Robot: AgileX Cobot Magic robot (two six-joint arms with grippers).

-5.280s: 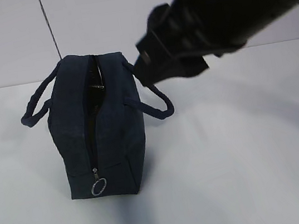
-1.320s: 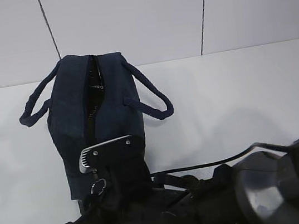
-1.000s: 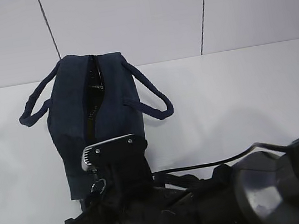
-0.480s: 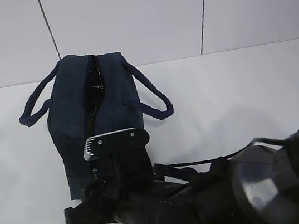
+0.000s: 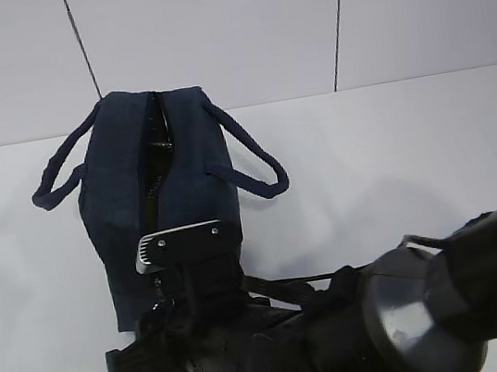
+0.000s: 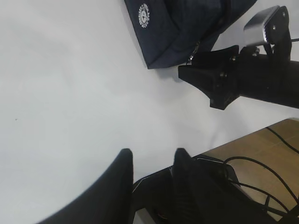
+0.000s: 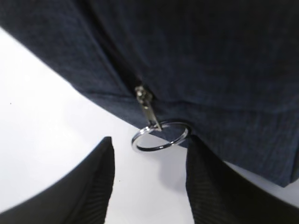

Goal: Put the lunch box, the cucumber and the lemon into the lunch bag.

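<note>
- Ring pull (image 7: pixel 161 135) dangling between parted fingers (image 7: pixel 93 186) of right end effector (image 7: pixel 149 179), nothing gripped yet.
- Worth centring on ring before pinching lunch bag (image 5: pixel 160 190) zipper.

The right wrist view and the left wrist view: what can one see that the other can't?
Only the right wrist view shows the silver ring pull up close, hanging between the open right gripper's fingers. Only the left wrist view shows the round white logo on the bag, the open left gripper over bare table, and the wooden floor. Both show the navy lunch bag.
</note>
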